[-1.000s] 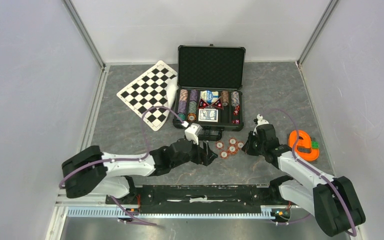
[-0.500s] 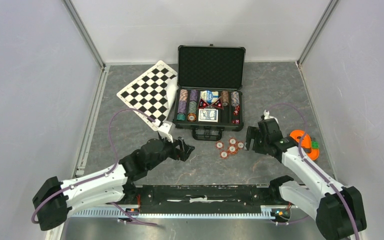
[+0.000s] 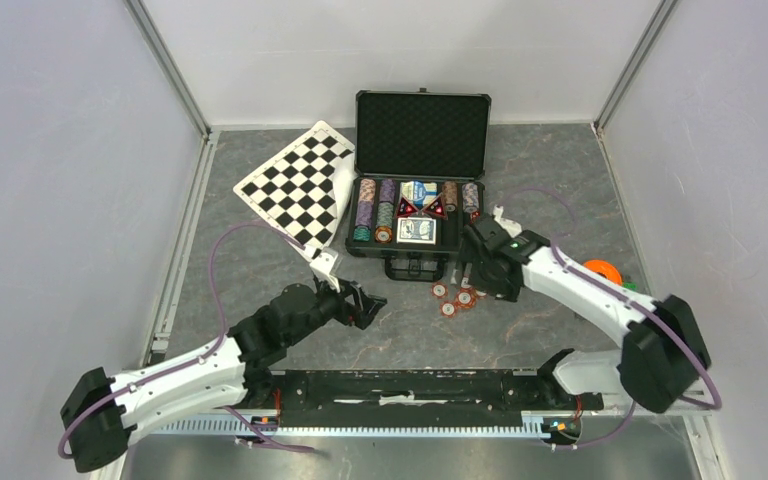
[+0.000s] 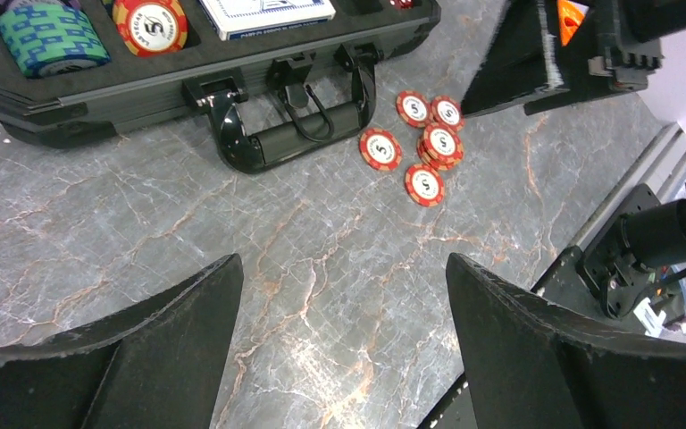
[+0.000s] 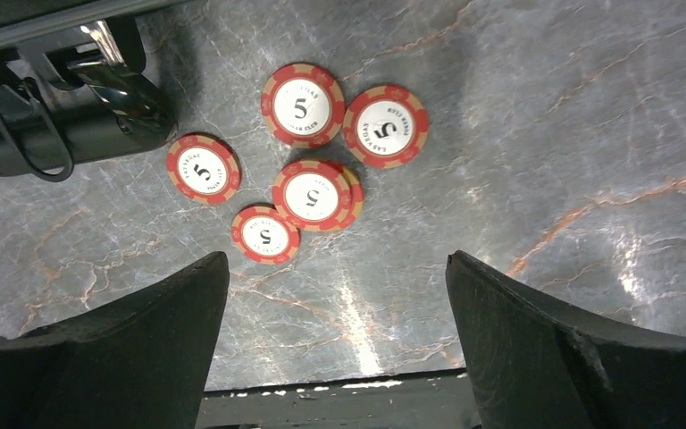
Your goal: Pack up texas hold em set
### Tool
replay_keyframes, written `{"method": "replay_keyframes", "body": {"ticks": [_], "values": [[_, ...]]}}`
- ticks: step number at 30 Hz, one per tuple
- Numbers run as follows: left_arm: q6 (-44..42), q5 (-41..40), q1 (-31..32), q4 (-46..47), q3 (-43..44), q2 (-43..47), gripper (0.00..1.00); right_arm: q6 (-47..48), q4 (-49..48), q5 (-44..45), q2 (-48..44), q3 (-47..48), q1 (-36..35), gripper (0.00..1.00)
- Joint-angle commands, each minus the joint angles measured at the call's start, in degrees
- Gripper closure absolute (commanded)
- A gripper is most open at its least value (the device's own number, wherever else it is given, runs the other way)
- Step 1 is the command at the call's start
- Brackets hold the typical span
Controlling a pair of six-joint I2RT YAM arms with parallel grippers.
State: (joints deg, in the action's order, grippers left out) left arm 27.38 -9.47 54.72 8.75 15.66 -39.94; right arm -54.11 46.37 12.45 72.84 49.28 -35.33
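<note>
The texas hold em set's black case (image 3: 422, 135) lies open at the back centre, its tray holding chip stacks and card decks. Its handle (image 4: 299, 130) faces the arms. Several red poker chips (image 3: 457, 296) lie loose on the table in front of the handle, also seen as red poker chips (image 5: 313, 192) and red poker chips (image 4: 424, 147). My right gripper (image 3: 470, 275) hovers over them, open and empty, shown in its wrist view as the right gripper (image 5: 335, 259). My left gripper (image 3: 370, 302) stands open and empty over bare table left of the chips, shown as the left gripper (image 4: 344, 259).
A black-and-white checkered board (image 3: 295, 185) lies left of the case, touching its side. An orange tape-like object (image 3: 603, 268) sits at the right, partly hidden by my right arm. The arms' black base rail (image 3: 410, 385) runs along the near edge.
My right gripper has opened and risen from beside the loose chips to above them. My left arm has drawn back to the left, away from the chips.
</note>
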Motion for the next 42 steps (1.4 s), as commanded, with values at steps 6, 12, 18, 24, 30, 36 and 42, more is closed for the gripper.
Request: {"method": "replay_keyframes", "body": {"ticks": [6, 12, 18, 24, 30, 36, 42], "values": [[-1.2, 1.82, -0.2, 0.47, -1.68, 4.6, 0.09, -6.99, 1.9, 3.43, 9.89, 6.04, -3.51, 0.07], [-1.14, 2.38, -0.21, 0.13, -1.61, 5.27, 0.09, -8.11, 0.67, 3.73, 13.17, 5.9, -4.19, 0.12], [-0.99, 2.86, -0.14, 0.13, -1.67, 5.55, 0.08, -8.75, -3.54, 3.31, 14.74, 3.46, -4.57, 0.14], [-0.88, 2.93, -0.19, 0.04, -1.86, 6.13, 0.08, -8.68, -3.66, 4.8, 17.66, 4.16, -4.54, 0.16], [-0.85, 2.96, -0.21, -0.14, -1.86, 6.46, 0.08, -9.64, -3.48, 6.13, 18.88, 3.5, -4.57, 0.19], [-0.68, 3.15, -0.15, -0.14, -2.04, 6.64, 0.08, -10.72, -4.57, 5.39, 18.97, 2.45, -4.59, 0.3], [-0.64, 3.34, -0.14, -0.14, -2.04, 6.6, 0.08, -10.54, -3.57, 4.96, 20.96, 3.95, -5.39, 0.4]]}}
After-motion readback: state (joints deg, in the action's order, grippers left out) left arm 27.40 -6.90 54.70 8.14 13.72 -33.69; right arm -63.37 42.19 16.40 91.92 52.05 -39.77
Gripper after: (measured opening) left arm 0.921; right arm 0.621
